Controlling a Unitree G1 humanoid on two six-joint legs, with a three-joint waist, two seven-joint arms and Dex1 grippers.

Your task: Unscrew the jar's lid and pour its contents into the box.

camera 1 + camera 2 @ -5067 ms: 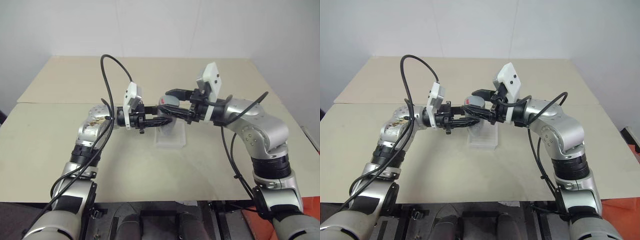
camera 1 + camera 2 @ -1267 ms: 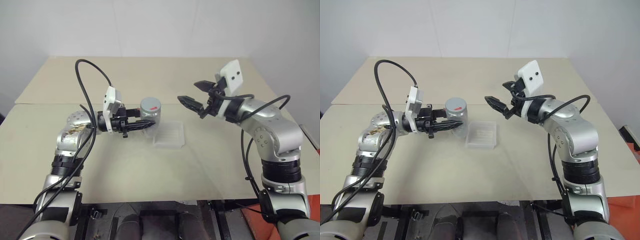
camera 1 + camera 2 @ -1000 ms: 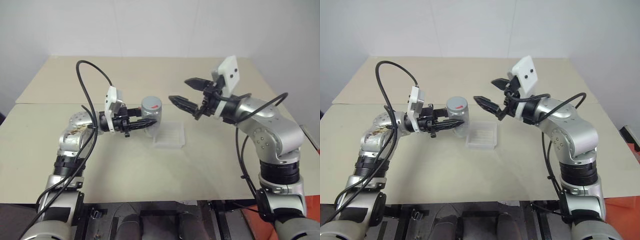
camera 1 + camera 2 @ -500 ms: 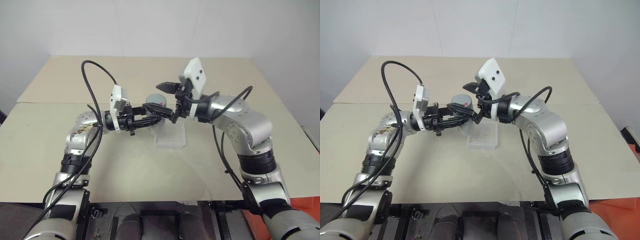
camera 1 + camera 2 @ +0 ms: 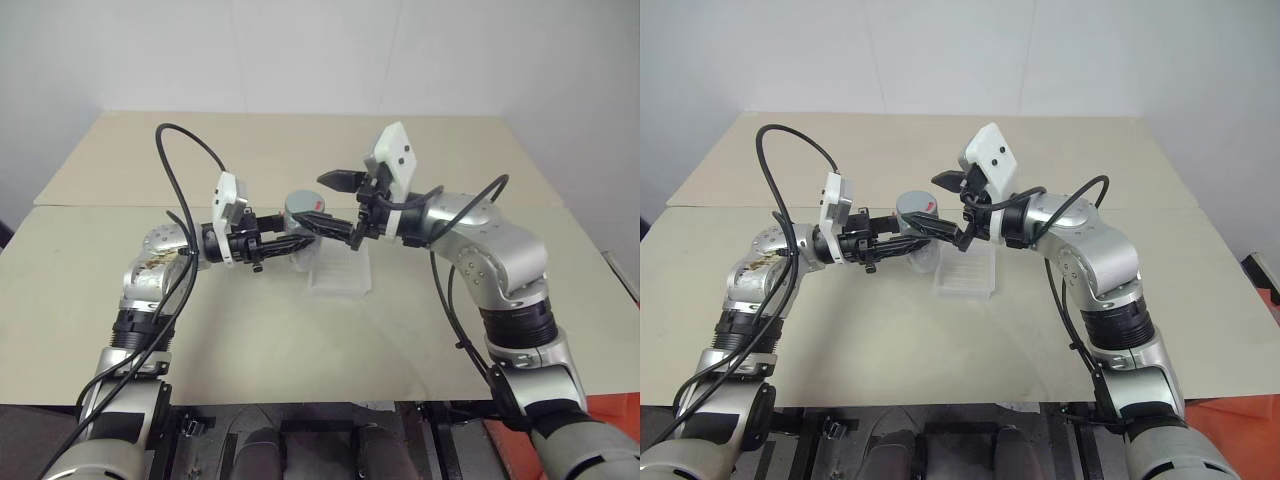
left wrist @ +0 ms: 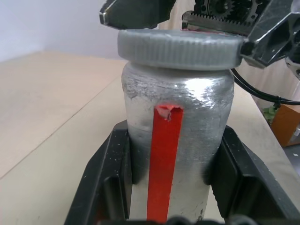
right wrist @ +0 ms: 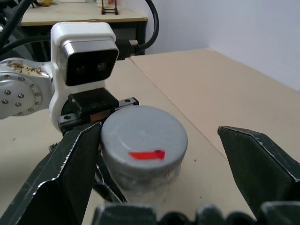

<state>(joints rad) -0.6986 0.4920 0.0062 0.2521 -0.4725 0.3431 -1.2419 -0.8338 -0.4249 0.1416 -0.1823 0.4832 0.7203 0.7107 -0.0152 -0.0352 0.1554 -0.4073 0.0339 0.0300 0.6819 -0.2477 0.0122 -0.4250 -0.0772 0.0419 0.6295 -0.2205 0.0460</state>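
Note:
The jar [image 5: 303,222], a silvery cylinder with a red strip [image 6: 163,154] down its side, is held upright above the table with my left gripper [image 5: 288,241] shut on its body. Its grey lid [image 7: 143,135], which has a small red mark on top, sits on the jar. My right gripper [image 5: 319,203] reaches in from the right and is open, with one black finger [image 7: 70,173] on each side of the lid at lid height. The box [image 5: 340,272], a clear shallow tray, lies on the table just below and right of the jar.
The beige tabletop [image 5: 300,330] has a seam [image 5: 120,207] running across it behind the arms, and a white wall stands at the back. Black cables [image 5: 175,150] loop over both forearms. The left wrist's white camera housing [image 7: 84,51] sits close behind the jar.
My right gripper has swung in from the right and now straddles the jar's lid, still open. The left gripper keeps its grip on the jar.

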